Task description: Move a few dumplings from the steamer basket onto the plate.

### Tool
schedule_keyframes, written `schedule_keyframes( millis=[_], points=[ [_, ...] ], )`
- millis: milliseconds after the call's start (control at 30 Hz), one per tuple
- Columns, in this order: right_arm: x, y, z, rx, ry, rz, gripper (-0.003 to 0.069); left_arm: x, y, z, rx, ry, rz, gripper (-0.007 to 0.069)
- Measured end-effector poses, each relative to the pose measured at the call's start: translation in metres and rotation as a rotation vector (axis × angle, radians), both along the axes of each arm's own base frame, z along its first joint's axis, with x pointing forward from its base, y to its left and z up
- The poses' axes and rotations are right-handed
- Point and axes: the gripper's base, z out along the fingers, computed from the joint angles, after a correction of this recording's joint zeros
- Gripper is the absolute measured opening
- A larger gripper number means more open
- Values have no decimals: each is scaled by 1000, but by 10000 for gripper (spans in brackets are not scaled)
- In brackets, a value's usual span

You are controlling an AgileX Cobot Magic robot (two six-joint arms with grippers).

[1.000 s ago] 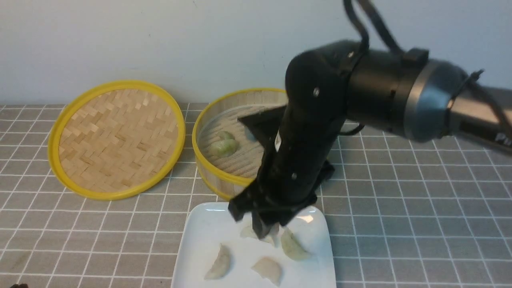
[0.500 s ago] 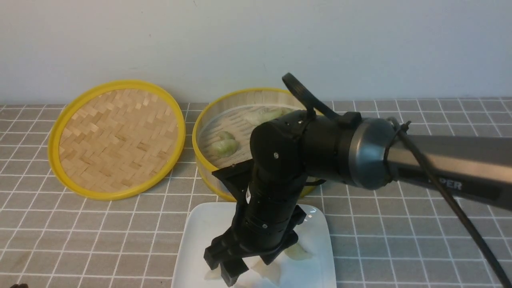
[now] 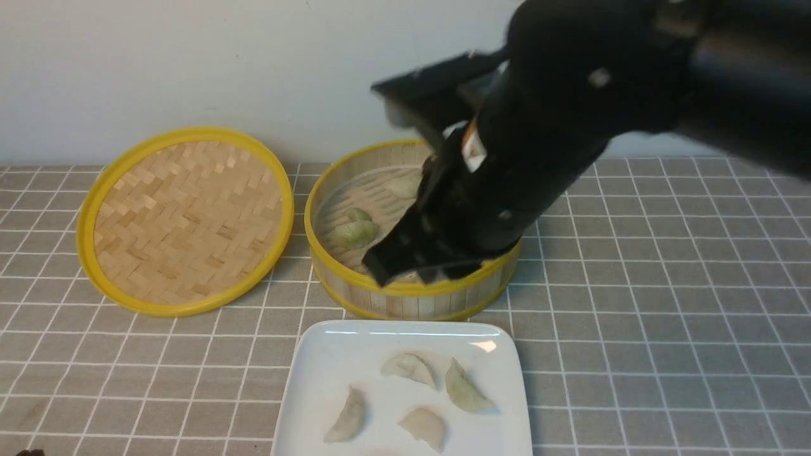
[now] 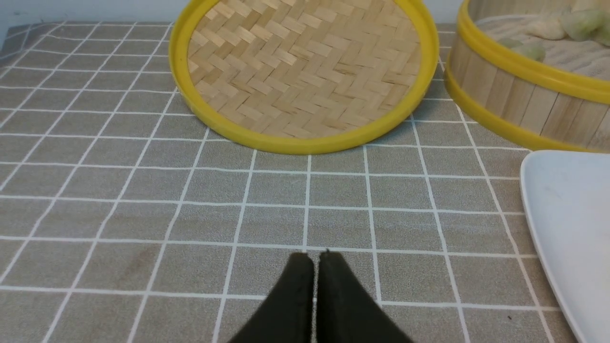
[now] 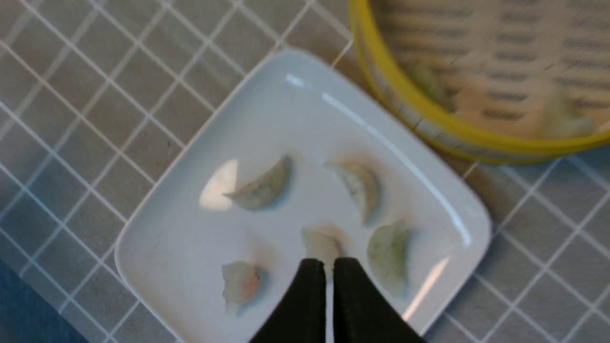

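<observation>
The only label I can find is a small white and orange sticker on the right arm [image 3: 570, 126], too blurred to read. The right gripper [image 5: 329, 267] has its black tapered fingers pinched almost together with nothing between them. In the front view it is a dark smear above the near right side of the steamer basket [image 3: 405, 304].

The basket is round, with glossy yellow rims, a wall of upright bamboo slats and a slatted floor. A greenish dumpling [image 3: 355, 231] lies at its left and a paler one [image 3: 405, 187] farther back. Nearer to me sits the plate [image 3: 317, 354], glossy white and square with rounded corners. It holds five pale, pleated crescent dumplings [image 5: 262, 188] lying apart.

Left of the basket is a flat yellow-rimmed lid [image 3: 184, 218] of herringbone-woven bamboo. Everything rests on a grey tablecloth [image 3: 633, 316] with a white grid. The left gripper [image 4: 314, 259] hangs over the cloth near the lid, its fingers closed tip to tip and holding nothing.
</observation>
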Motion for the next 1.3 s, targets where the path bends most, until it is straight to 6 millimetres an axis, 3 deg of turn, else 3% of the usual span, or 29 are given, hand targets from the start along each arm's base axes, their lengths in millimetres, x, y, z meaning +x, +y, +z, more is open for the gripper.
schedule_keyframes(
  millis=[233,433,633,967,1300],
  points=[
    [-51,-70,82,131,-236,-77,-12,0,0,0,0,0,0,-5],
    [-92,-116,109,251,-376,-97,-13,0,0,0,0,0,0,-5],
    [-122,-155,100,386,-541,-138,-15,0,0,0,0,0,0,-5],
    [-164,-196,47,548,-668,-128,-15,0,0,0,0,0,0,-5],
    [-193,-225,50,652,-767,-122,-15,0,0,0,0,0,0,-5]
  ],
)
